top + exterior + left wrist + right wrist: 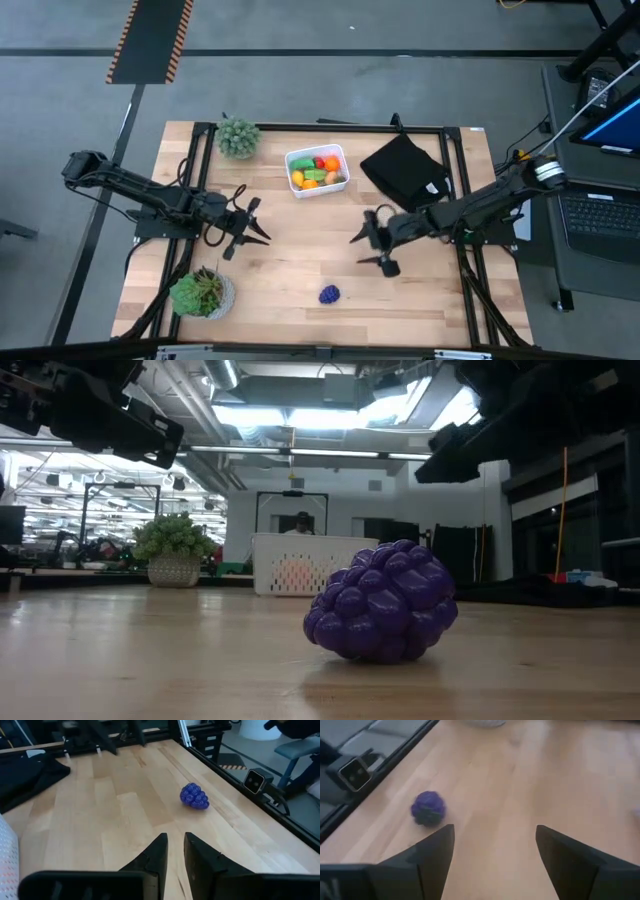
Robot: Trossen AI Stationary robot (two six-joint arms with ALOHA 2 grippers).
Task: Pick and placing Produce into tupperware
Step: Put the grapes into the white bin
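Note:
A purple toy bunch of grapes (pixel 329 294) (pixel 382 602) rests on the wood near the table's near edge. It also shows ahead of the fingers in both wrist views, grapes (pixel 194 796) and grapes (pixel 427 808). The white tub (pixel 316 171) (pixel 305 565) sits toward the far edge, with yellow, orange, red and green produce (pixel 318 170) inside it. My left gripper (pixel 258 224) (pixel 175 840) hovers left of centre, shut to a thin slit and holding nothing. My right gripper (pixel 368 250) (pixel 495 832) hovers right of centre, open wide and empty, with the grapes nearer the near edge and to its left.
One bushy potted plant (pixel 238 137) (pixel 175 550) stands at the far left of the table. A second plant (pixel 203 293) stands at the near left. A black folded cloth (pixel 405 170) lies right of the tub. Bare wood lies between the grippers and around the grapes.

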